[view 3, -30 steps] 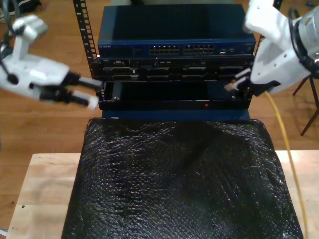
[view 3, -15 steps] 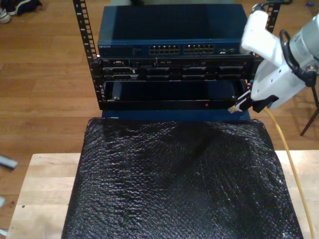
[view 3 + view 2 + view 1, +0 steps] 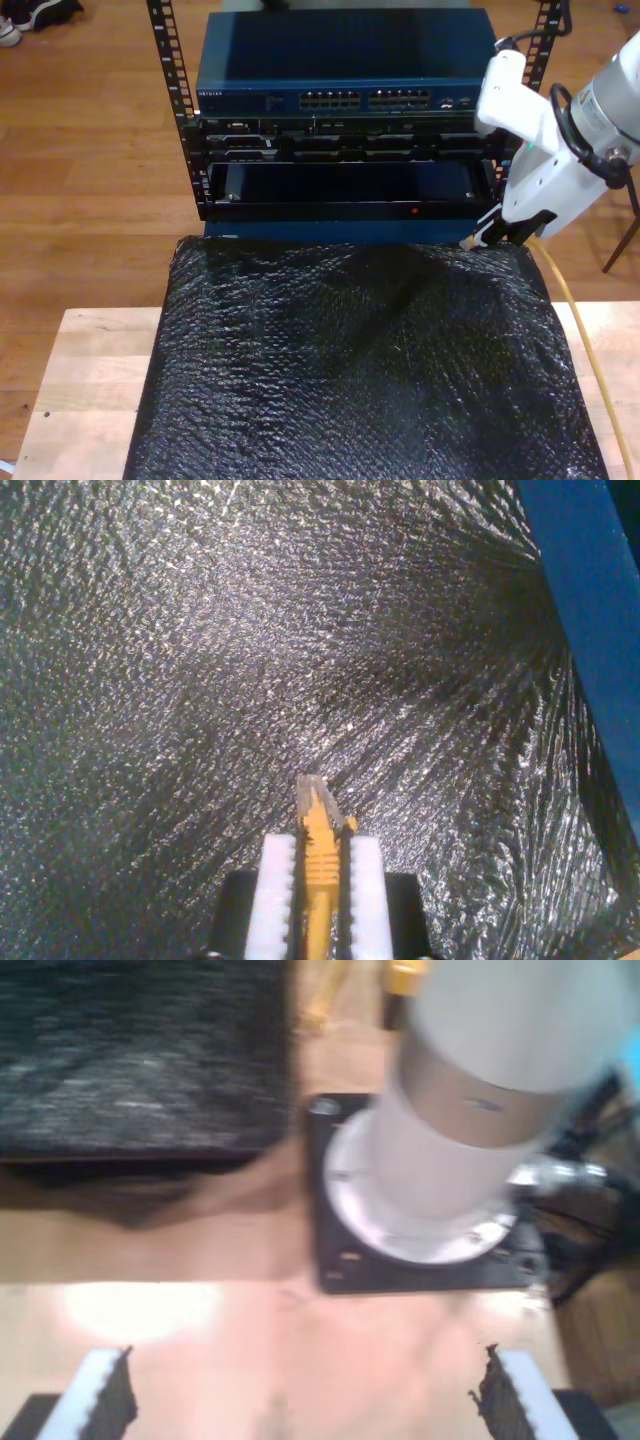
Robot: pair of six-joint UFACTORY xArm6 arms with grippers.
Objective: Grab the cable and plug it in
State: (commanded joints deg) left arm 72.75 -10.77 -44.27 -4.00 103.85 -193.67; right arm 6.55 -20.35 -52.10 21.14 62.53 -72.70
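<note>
The orange-yellow cable sits between the white fingers of my second gripper, which is shut on it just behind the clear plug. The plug sticks out over the black mat. In the exterior view my second gripper hangs at the right, below the rack's front corner, and the cable trails down past the mat's edge. My first gripper is open with nothing between its dark-padded fingers, above bare wood.
A blue network switch with two port rows tops a black rack behind the mat. The mat covers a wooden table. An arm's white base on a black plate stands in front of my first gripper.
The arm at the exterior view's left has left that view. My second gripper has moved down and away from the rack's lower slot, carrying the cable tip to the mat's back edge.
</note>
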